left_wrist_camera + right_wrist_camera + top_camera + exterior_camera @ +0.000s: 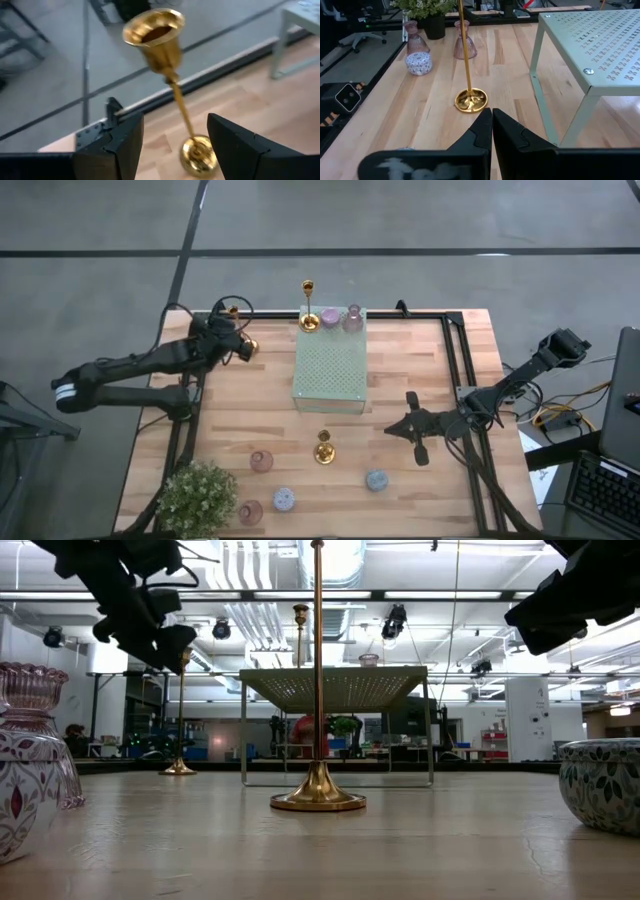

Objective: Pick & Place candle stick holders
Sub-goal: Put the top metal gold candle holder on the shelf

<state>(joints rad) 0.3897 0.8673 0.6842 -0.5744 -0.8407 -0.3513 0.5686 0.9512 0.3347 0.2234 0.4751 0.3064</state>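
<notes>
A slim gold candlestick stands by its round base on the table's far left; it also shows in the high view and the low view. My left gripper is open, one finger on either side of its stem, not touching it. A second gold candlestick stands on the table's near middle. A third stands on the pale green pad with two pink and lilac holders. My right gripper is shut and empty, right of the middle candlestick.
Several small pink and pale-blue holders stand near the front edge, with a potted plant at the front left. The pad stands raised on legs. A black frame rail runs along the table's right side.
</notes>
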